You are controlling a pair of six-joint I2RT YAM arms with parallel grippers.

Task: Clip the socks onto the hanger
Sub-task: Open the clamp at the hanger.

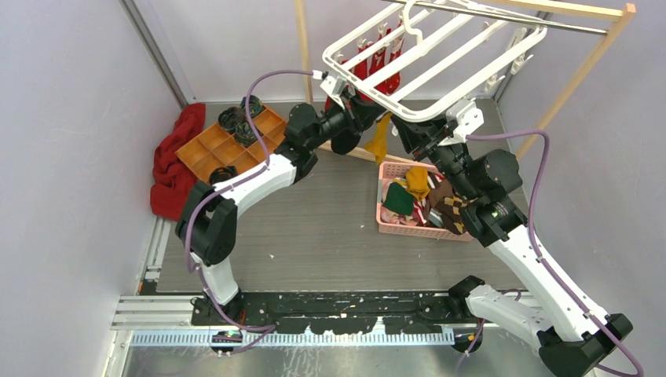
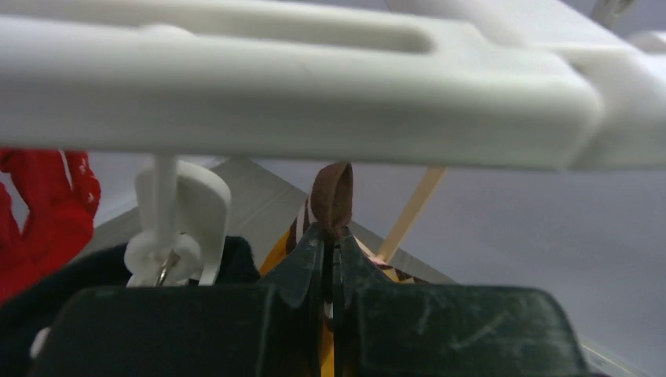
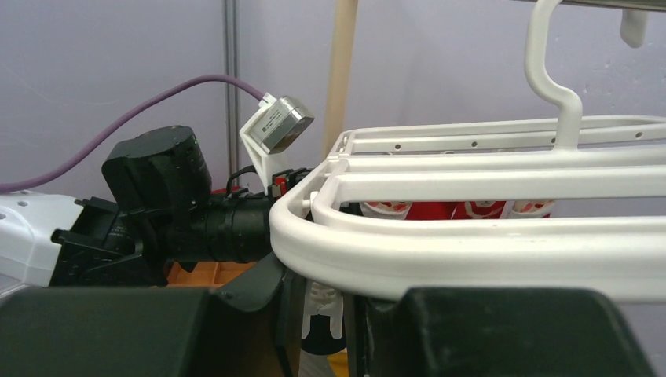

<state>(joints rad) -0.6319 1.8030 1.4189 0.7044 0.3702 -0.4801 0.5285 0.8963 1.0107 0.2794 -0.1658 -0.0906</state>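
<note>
Sock (image 2: 331,196), brown and limp, sat pinched in my left end effector (image 2: 331,251) just under the hanger (image 2: 314,94). I judged it light and floppy, best held by its folded edge. My right end effector (image 3: 322,294) straddled a clip (image 3: 324,318); I couldn't tell its grip.

Hanger (image 1: 425,117) above basket (image 1: 416,231) of socks (image 1: 414,184); compartment tray (image 1: 208,154) left, cloth (image 1: 168,170) beside it.

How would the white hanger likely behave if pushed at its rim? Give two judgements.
The hanger would probably swing, since it hangs from one hook. It looks stiff yet light: thin, open plastic bars. Its dangling clip would likely jiggle.
</note>
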